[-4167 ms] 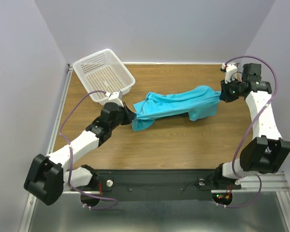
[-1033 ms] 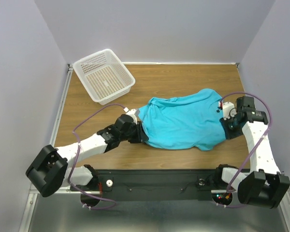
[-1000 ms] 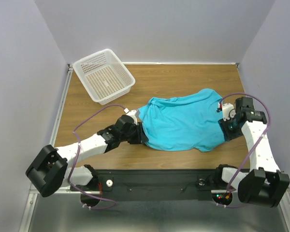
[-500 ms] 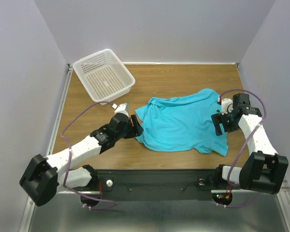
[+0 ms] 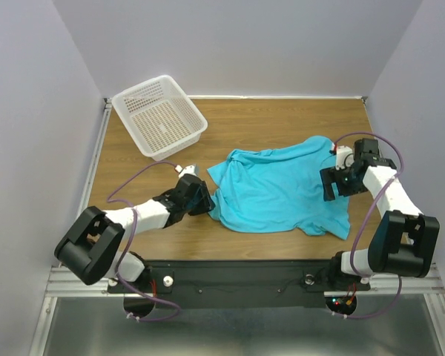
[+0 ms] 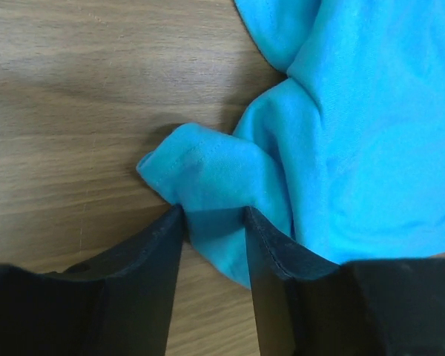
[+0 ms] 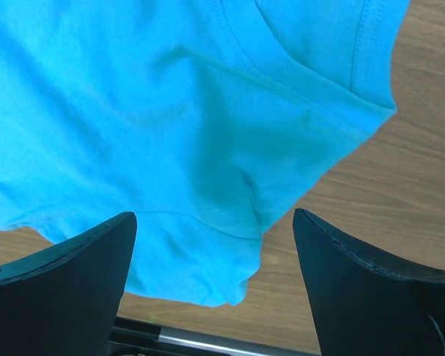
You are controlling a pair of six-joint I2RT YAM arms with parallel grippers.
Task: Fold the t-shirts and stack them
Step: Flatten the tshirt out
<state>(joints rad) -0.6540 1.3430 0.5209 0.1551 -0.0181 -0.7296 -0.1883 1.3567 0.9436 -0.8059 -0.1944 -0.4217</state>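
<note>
A turquoise t-shirt [image 5: 278,189] lies spread and rumpled on the wooden table [image 5: 282,119], slightly right of centre and towards the near edge, between my two arms. The overhead view shows its whole outline: a bunched left edge, a wider body, and a flap trailing towards the near right corner. It does not show how my fingers stand. My left wrist camera does. There, a small folded corner of the t-shirt [image 6: 208,174] sits between the black fingers [image 6: 152,256] of my left gripper [image 6: 213,211]. The fingers are drawn close together, and the cloth fills the narrow gap and touches both, so I am pinching that fold low against the wood. From above, the left gripper [image 5: 205,199] sits at the shirt's left edge, with its arm lying low across the table. My right wrist camera shows my right gripper [image 7: 213,216] spread wide, with nothing between its fingers [image 7: 67,267]. It looks down on smooth cloth [image 7: 170,111], a stitched hem and bare wood to the right. From above, the right gripper [image 5: 332,183] hangs over the shirt's right side. Only the overhead view shows the white slotted basket [image 5: 126,100], tilted, in the far left corner and well apart from the shirt.
</note>
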